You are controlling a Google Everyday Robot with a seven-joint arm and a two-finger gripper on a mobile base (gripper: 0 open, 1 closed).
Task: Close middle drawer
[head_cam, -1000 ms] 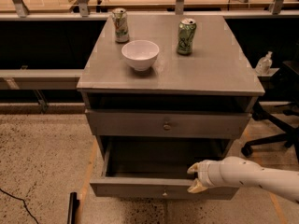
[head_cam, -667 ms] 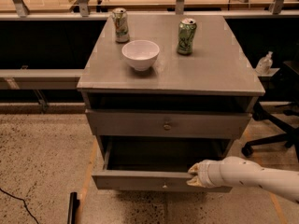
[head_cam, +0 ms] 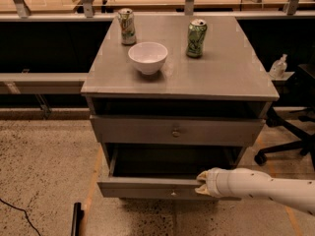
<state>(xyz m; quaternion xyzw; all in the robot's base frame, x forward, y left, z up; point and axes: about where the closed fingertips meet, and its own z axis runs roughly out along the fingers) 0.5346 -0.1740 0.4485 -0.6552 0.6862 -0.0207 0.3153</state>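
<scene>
The middle drawer (head_cam: pixel 147 187) is a grey drawer with a slim flat front and a small round knob (head_cam: pixel 173 193). It stands pulled out from the grey cabinet, and its dark inside shows. My gripper (head_cam: pixel 201 183), on a white arm coming in from the lower right, is at the top edge of the drawer front, right of the knob and touching it. The upper drawer front (head_cam: pixel 175 131) with a like knob is shut above it. The lowest drawer is hidden below the open one.
On the cabinet top (head_cam: pixel 221 77) stand a white bowl (head_cam: pixel 147 57) and two cans, one at the back left (head_cam: pixel 127 26) and a green one (head_cam: pixel 197 38). An office chair base (head_cam: pixel 290 141) stands to the right. A dark object (head_cam: pixel 75 219) lies on the speckled floor at lower left.
The middle drawer has slid partway in toward the cabinet. My gripper has moved in with it, staying on the front's top edge.
</scene>
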